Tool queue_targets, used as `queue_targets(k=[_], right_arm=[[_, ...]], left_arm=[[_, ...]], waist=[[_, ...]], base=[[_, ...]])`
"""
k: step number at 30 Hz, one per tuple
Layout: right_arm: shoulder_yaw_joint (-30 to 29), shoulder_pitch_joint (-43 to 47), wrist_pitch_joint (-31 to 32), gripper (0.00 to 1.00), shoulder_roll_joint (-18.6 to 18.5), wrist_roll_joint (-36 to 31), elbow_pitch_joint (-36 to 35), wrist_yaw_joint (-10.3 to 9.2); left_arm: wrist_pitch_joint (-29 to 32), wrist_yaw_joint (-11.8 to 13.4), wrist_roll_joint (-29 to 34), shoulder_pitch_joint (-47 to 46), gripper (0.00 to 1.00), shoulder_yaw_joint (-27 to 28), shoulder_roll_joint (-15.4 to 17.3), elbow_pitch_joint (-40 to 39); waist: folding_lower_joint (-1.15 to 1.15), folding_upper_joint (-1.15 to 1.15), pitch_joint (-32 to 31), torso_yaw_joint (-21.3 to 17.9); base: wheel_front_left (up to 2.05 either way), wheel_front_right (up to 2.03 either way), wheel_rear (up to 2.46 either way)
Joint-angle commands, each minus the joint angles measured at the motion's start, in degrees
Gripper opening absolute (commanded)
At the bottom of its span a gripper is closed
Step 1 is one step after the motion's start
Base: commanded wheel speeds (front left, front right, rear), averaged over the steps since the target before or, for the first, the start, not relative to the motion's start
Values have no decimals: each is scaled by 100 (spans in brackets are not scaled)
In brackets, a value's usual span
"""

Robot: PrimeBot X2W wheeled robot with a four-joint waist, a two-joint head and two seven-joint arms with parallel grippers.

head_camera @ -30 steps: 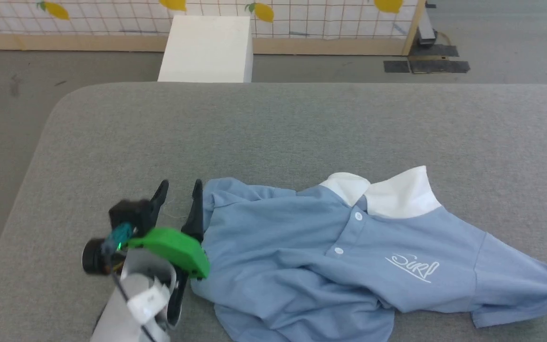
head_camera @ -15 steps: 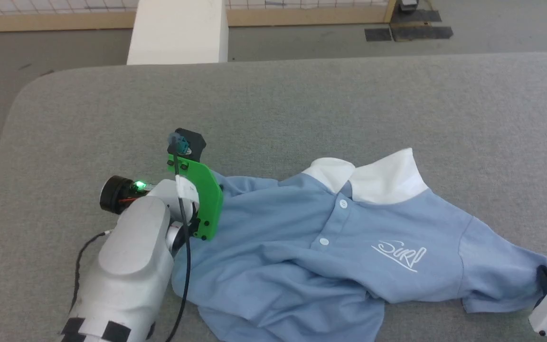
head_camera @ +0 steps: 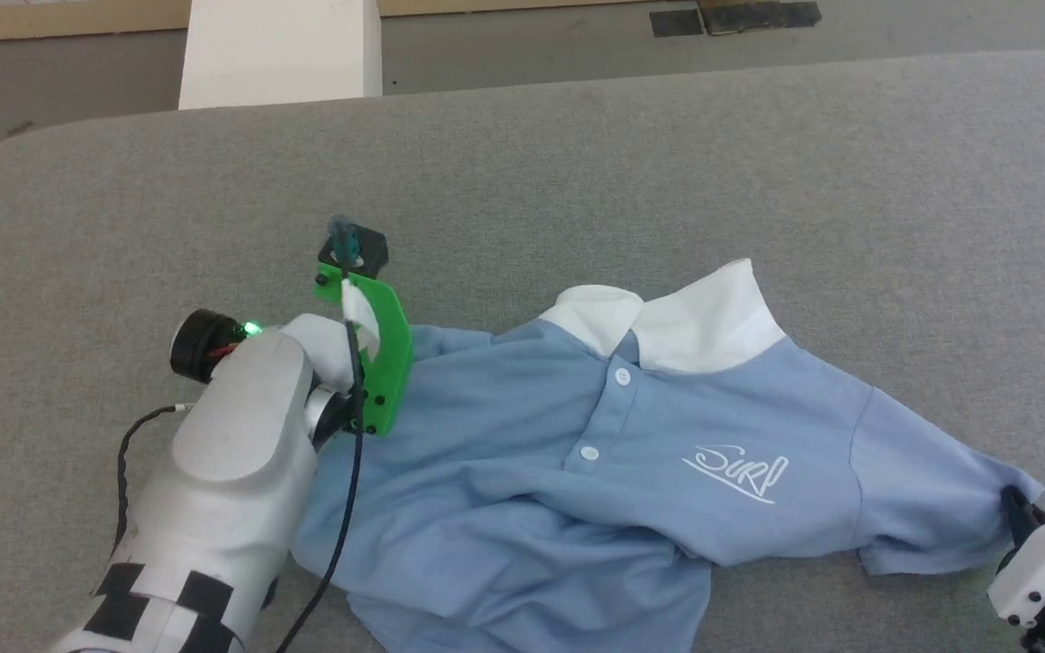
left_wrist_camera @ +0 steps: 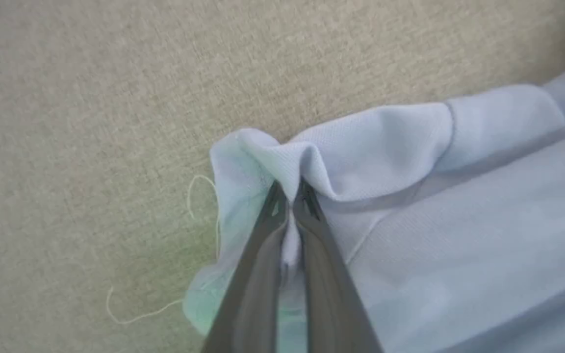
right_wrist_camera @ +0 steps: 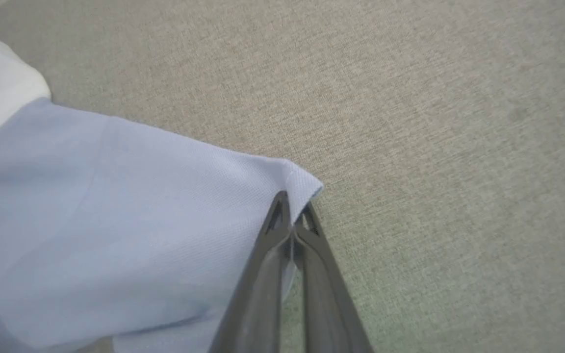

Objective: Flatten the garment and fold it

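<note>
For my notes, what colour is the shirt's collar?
White; the collar shows best in the head view.

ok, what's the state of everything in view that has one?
polo shirt: front up on the grey surface, placket buttoned, body wrinkled, not folded.
left tool: shut, pinching a bunched edge at the shirt's left end.
right tool: shut on the opposite sleeve's hem corner.

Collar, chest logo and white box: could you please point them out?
Collar (head_camera: 713, 313): head view, right white flap.
Chest logo (head_camera: 738, 472): head view, script's middle.
White box (head_camera: 278, 50): head view, visible face.
</note>
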Motion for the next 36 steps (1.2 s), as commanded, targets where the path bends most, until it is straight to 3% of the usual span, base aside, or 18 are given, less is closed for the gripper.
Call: queue_targets(k=[1,5,9,16,21,25,30,36], right_arm=[[34,-157,-80,0,-9,-4,-52,-9],[239,-466,-102,0,-9,-161,-270,-9],[628,-1124,220,0,-131,-597,-654,-9],[1450,-2872,791,0,-923,-879,-704,-9],[1978,-4534,796,0,-1509,-970,-210,-9],[2217,-5866,512,0,-1710,-1179,277,-9],[2094,-7427,-224,0,-1570,-1545,721,-9],[1915,-8776,-1269,0,-1339,-1978,1139,-9]], left_arm=[[-434,27,57,190,0,8,117,-20],[-1655,201,39,27,0,257,224,-273],[-2256,141,-291,-319,0,597,294,-404],[-2605,131,-884,-1228,0,1277,520,-727],[-2746,400,-1160,-2006,0,1769,667,-1080],[-2960,668,-1265,-2613,0,2076,731,-1360],[-3405,962,-1424,-3342,0,2429,652,-1648],[-4091,1020,-1664,-3923,0,2742,461,-1812]], waist=[[0,0,-4,16],[0,0,-43,32],[0,0,9,11],[0,0,396,-7],[0,0,899,-16],[0,0,1282,-7],[0,0,1663,43],[0,0,1837,99]], base=[[0,0,0],[0,0,0],[0,0,0],[0,0,0],[0,0,0],[0,0,0],[0,0,0],[0,0,0]])
